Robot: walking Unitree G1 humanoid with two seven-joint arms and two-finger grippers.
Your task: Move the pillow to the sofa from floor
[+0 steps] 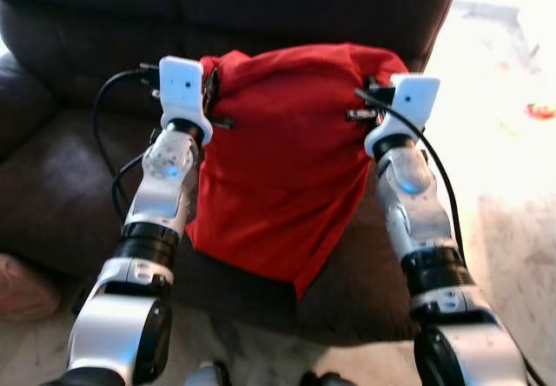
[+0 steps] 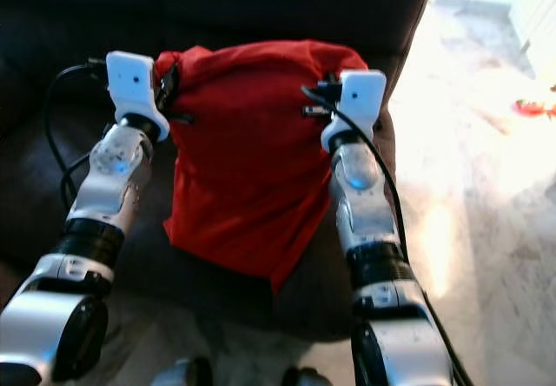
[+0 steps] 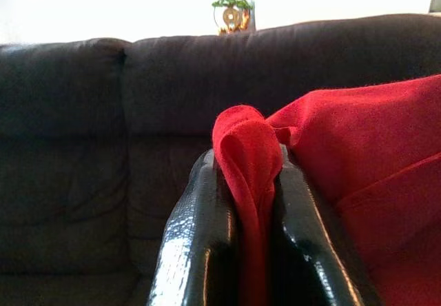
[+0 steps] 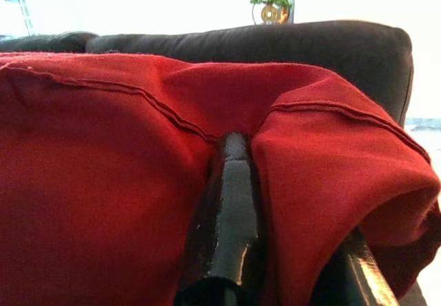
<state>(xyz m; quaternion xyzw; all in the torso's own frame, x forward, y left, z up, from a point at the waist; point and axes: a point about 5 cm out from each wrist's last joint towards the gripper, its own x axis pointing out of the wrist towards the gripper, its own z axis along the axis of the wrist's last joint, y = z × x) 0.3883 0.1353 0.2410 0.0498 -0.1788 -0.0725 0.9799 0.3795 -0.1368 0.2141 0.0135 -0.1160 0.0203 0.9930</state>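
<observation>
Jaws of my left gripper (image 3: 248, 237) are pinching a fold at the upper left corner of the red pillow (image 1: 287, 160), clamped tight on the cloth. I am holding the pillow up in front of the dark sofa (image 1: 78, 186), over its seat, its lower corner drooping toward the seat's front edge. My right gripper (image 4: 289, 251) is clamping the upper right corner, cloth bunching over its fingers (image 4: 231, 209).
</observation>
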